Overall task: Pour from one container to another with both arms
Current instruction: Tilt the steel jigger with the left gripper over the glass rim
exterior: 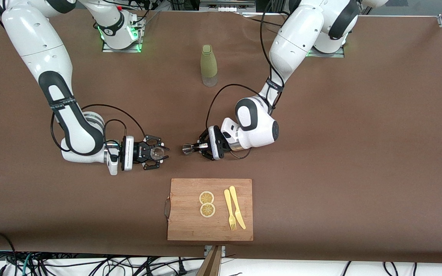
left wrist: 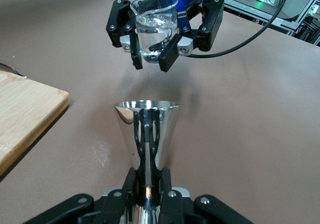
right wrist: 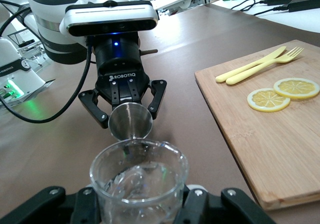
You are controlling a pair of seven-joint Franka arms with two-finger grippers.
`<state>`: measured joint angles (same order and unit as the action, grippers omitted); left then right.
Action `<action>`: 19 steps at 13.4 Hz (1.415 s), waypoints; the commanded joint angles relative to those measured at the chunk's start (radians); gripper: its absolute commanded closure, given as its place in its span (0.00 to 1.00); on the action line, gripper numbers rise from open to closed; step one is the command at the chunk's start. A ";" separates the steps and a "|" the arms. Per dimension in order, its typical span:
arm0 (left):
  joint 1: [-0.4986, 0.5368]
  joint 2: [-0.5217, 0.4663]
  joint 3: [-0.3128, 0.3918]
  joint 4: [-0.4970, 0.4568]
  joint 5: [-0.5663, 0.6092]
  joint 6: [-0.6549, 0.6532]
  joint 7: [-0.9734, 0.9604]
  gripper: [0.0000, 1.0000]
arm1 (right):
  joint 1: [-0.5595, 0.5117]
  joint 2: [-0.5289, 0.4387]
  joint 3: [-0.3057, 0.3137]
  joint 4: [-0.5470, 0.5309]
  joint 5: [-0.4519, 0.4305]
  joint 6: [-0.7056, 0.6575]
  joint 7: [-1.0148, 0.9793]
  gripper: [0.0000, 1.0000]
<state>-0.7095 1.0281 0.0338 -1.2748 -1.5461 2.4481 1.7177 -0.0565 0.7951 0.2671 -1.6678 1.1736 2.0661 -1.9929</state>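
We see the right gripper (exterior: pixel 159 153) pinching the upright glass (exterior: pixel 157 153) between its jaws, facing the left gripper (exterior: pixel 199 146), whose jaws clamp the jigger (exterior: pixel 188 148) over the counter (exterior: pixel 320 153).

The worktop (exterior: pixel 340 153) wears a matt brown covering, smooth with a faint grain. The jigger (left wrist: pixel 146 134) is polished metal, mirror-bright, reflecting the dark fingers (left wrist: pixel 159 176) that grip it. The glass (left wrist: pixel 155 29) is clear, colourless and glossy, with clear liquid inside. The chopping board (exterior: pixel 190 222) is pale wood with a visible grain, a satin finish and a thin metal handle (exterior: pixel 166 207). The fork (exterior: pixel 229 210) and knife (exterior: pixel 237 207) look like matt yellow plastic. The lemon slices (exterior: pixel 206 204) look smooth. The bottle (exterior: pixel 208 63) is a frosted olive green with a clear base. Both arms (exterior: pixel 44 57) have glossy white shells with black bands, and their grippers are matt black.
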 commanded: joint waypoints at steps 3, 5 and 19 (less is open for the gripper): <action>-0.028 0.033 0.014 0.034 -0.022 0.022 -0.017 1.00 | 0.023 0.009 0.034 0.013 0.011 0.077 0.060 0.67; -0.022 0.029 0.012 0.025 -0.029 0.022 0.023 1.00 | 0.033 0.009 0.047 0.013 0.011 0.107 0.077 0.67; 0.061 0.003 0.012 -0.035 -0.270 -0.178 0.402 1.00 | 0.064 0.010 0.061 0.002 -0.002 0.146 0.105 0.67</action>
<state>-0.6506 1.0439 0.0478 -1.2942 -1.7752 2.2843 2.0742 0.0054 0.8021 0.3178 -1.6697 1.1733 2.2120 -1.9024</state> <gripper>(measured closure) 0.784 0.670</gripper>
